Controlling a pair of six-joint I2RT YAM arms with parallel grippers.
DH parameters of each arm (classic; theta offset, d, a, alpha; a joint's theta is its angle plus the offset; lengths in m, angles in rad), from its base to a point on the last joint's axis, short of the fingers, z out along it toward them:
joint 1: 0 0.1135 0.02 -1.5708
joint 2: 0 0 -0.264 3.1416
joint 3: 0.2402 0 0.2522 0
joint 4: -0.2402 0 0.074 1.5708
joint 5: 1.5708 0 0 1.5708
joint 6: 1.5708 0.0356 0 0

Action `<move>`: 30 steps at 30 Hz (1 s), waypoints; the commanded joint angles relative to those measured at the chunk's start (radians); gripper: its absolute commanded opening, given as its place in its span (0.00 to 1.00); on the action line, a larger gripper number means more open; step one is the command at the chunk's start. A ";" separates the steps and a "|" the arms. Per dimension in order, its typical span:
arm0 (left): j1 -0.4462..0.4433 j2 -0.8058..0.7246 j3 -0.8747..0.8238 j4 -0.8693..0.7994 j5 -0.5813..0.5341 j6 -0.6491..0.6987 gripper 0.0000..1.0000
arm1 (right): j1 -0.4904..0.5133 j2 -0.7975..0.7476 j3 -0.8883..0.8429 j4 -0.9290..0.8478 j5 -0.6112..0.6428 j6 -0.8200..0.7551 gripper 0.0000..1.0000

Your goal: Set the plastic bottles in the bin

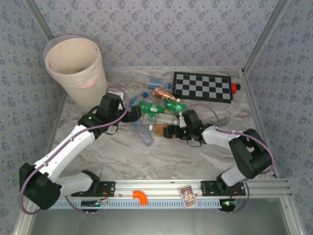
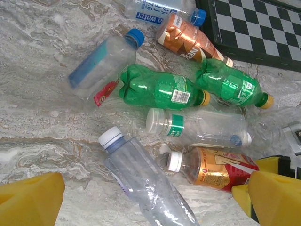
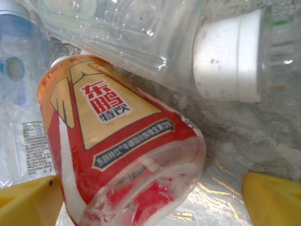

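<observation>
The plastic bottles lie on their sides in a loose heap on the marble-patterned tabletop, a little toward 12 o'clock from its middle. The bin stands upright at the tabletop's 10 o'clock corner, well apart from the heap. A checkerboard lies at 1 o'clock, just beyond the bottles.

The left arm reaches in from 7 o'clock. Its jaws are spread wide, with a yellow finger at each lower corner of the wrist view. A clear bottle lies between them, its white cap pointing to 11 o'clock.

The right arm reaches in from 4 o'clock. Its jaws are also spread, with a red-and-gold bottle lying between the fingers. The 7 o'clock finger is just beside the label, and the 5 o'clock one is apart from it.
</observation>
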 commanded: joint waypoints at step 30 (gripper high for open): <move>-0.006 -0.061 -0.112 0.012 0.012 -0.088 1.00 | 0.029 -0.026 -0.006 0.214 -0.020 0.082 0.69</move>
